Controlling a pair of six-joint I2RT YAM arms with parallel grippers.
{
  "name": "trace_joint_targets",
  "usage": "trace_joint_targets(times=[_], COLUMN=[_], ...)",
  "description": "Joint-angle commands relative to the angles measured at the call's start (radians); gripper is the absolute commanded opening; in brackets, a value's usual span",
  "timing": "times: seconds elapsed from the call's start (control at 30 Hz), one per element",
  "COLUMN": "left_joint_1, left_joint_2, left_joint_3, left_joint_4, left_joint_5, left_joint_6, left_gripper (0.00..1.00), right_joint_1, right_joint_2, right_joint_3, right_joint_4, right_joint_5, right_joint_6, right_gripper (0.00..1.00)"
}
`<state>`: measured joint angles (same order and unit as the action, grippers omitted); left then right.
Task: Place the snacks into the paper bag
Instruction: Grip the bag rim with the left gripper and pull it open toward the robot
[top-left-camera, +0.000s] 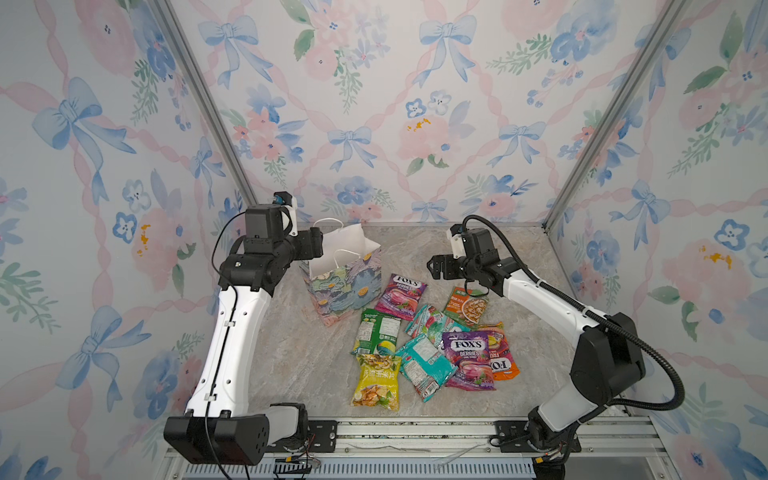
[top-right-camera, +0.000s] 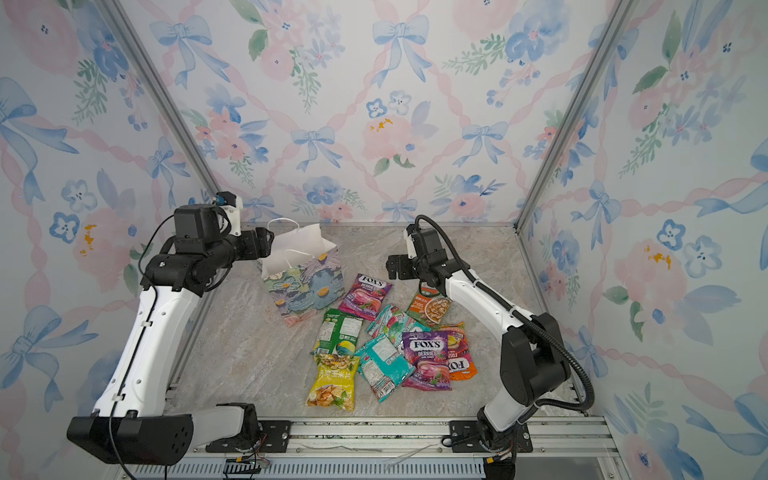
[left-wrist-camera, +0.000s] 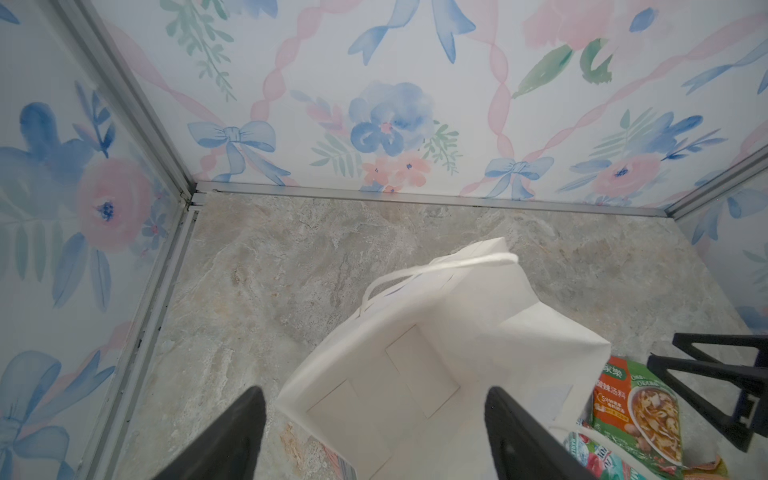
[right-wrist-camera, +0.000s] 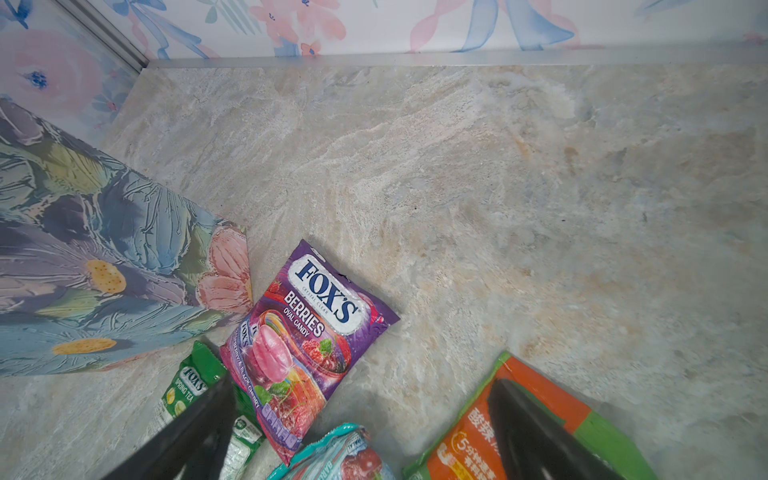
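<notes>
The left pincer (top-left-camera: 316, 245) has its jaws spread wide and grips nothing. It sits just beside the upper left rim of the paper bag (top-left-camera: 345, 282), left of centre in both top views. In the left wrist view its two dark fingers (left-wrist-camera: 232, 432) flank the bag's open mouth, and the white inside shows between them. The bag stands upright on the stone-patterned bench (top-left-camera: 291, 353) with its cord handles up.

The right pincer (top-left-camera: 434, 266) is right of centre in both top views. Its jaws are also wide apart and hold nothing. It hangs over the bench above the snacks, and the right wrist view shows its fingers (right-wrist-camera: 536, 432) in front of the packets.

The snacks all lie flat on the bench, below and to the right of the bag:
- A purple candy pack (top-left-camera: 401, 295) lies just beside the bag's lower right corner.
- An orange and green packet (top-left-camera: 465, 305) lies to its right, beneath the right arm.
- A green pack (top-left-camera: 374, 332) and a yellow chip pack (top-left-camera: 376, 382) lie end to end lower down.
- Two teal packs (top-left-camera: 422, 365), a second purple pack (top-left-camera: 469, 359) and an orange pack (top-left-camera: 505, 357) overlap in a heap at lower centre.
</notes>
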<state>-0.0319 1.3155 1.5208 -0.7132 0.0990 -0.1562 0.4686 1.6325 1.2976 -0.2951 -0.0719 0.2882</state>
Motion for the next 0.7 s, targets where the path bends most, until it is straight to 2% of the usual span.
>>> trace_joint_targets(times=[0.0,0.07,0.23,0.4,0.67], left_joint_1=[0.007,0.007,0.007,0.008,0.008], left_joint_2=[0.081,0.125,0.176,0.205,0.258], left_joint_3=[0.039,0.068,0.117,0.130,0.138], left_joint_4=[-0.042,-0.055,-0.063,-0.063,-0.092], left_joint_5=[0.036,-0.001,-0.082,-0.080,-0.020], left_joint_6=[0.113,0.132,0.152,0.165,0.185], left_gripper=[0.74,0.71,0.70,0.71,0.71], right_joint_1=[0.007,0.004,-0.002,-0.003,-0.002], right_joint_2=[-0.047,-0.057,-0.065,-0.060,-0.054], right_joint_3=[0.006,0.002,0.003,0.007,0.006], right_joint_4=[-0.007,-0.012,-0.019,-0.016,-0.011], right_joint_5=[0.001,0.003,0.006,0.001,-0.007], right_joint_6=[0.005,0.001,-0.004,-0.001,0.005], right_gripper=[0.97,0.97,0.97,0.97,0.96])
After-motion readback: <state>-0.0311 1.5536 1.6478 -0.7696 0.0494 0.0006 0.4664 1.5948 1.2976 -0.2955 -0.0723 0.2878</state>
